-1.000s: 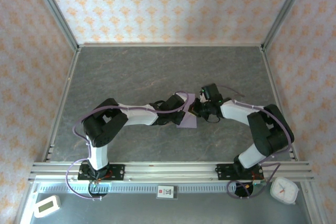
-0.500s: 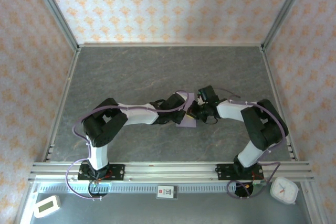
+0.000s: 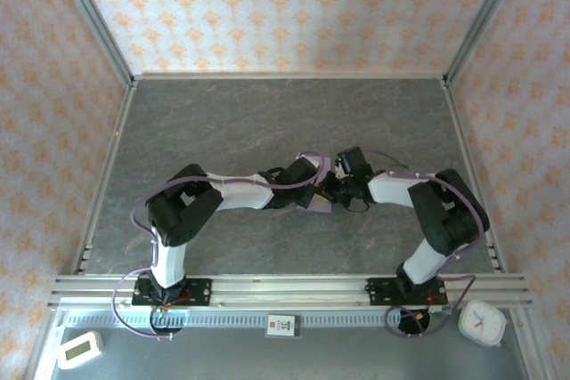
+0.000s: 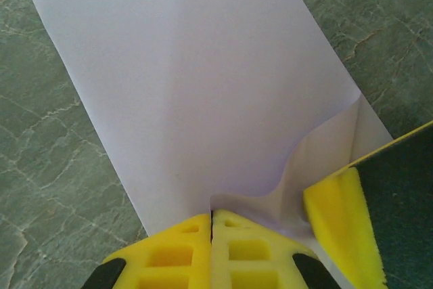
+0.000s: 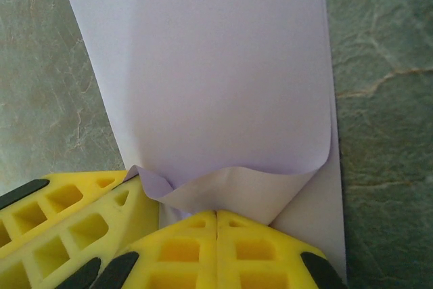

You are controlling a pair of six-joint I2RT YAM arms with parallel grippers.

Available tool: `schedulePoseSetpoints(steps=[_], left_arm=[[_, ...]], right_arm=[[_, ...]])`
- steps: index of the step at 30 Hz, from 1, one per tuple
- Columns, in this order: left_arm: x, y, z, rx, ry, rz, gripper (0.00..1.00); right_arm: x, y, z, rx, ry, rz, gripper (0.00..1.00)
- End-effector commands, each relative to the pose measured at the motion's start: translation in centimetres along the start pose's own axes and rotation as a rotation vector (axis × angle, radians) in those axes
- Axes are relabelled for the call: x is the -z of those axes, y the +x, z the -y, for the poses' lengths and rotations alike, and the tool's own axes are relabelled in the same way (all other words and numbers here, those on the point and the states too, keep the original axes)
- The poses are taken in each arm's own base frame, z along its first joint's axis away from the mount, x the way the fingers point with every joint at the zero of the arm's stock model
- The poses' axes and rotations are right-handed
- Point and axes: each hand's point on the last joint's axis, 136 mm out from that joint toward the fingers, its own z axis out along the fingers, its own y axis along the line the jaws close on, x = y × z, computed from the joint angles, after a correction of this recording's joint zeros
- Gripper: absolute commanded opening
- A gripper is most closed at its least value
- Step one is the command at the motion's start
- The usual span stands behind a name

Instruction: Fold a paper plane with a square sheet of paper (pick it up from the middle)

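Right at the middle of the grey marbled table, and what a huddle: left gripper and right gripper nose to nose, almost touching, arms stretched in from opposite sides. Tucked between and beneath them, the thin matte lavender sheet of paper, just a sliver of it on show from above.

Over to the left wrist camera. Left gripper clenched tight, yellow foam fingertips pressed flush, no gap at all. Tips right on the near edge of the lavender sheet of paper, with a little pucker exactly at the seam. Pinching it or only pressing down on it? Cannot tell from here. Beyond that, lying flat on the table, folded over, with a faint lengthwise crease up the middle. Off to the right, a yellow finger of the right gripper sitting by a lifted, curling corner.

On to the right wrist camera. Right gripper likewise squeezed fully closed, tips against a curled-up flap of the lavender sheet of paper. Again impossible to say whether caught between the pads or merely pushed. Upper layer narrower than the lower, with a strip of the under layer showing along the right side. Just beside, at lower left, yellow fingers of the left gripper, right up against the same curled edge.
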Motion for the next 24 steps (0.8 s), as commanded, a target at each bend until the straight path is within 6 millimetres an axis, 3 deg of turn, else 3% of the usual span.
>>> schedulePoseSetpoints(steps=[1,7,11,18,24], left_arm=[[0.1,0.4,-1.6,-0.001,-0.050,-0.021,0.05],[3.3,-2.0,-1.5,0.070,0.021,0.051,0.21],[5.4,-2.6,-0.5,0.089,0.095,0.074,0.24],[7.8,-0.7,3.1,0.054,0.292,0.016,0.09],[7.8,2.1,6.0,-0.011,0.386,-0.064,0.00]], right_arm=[[-0.5,1.7,4.5,-0.060,0.158,-0.026,0.00],[-0.4,1.9,4.8,-0.065,0.166,-0.025,0.00],[-0.4,2.0,4.9,-0.065,0.168,-0.028,0.00],[-0.3,2.2,5.1,-0.064,0.171,-0.031,0.00],[-0.2,2.4,5.4,-0.064,0.182,-0.035,0.00]])
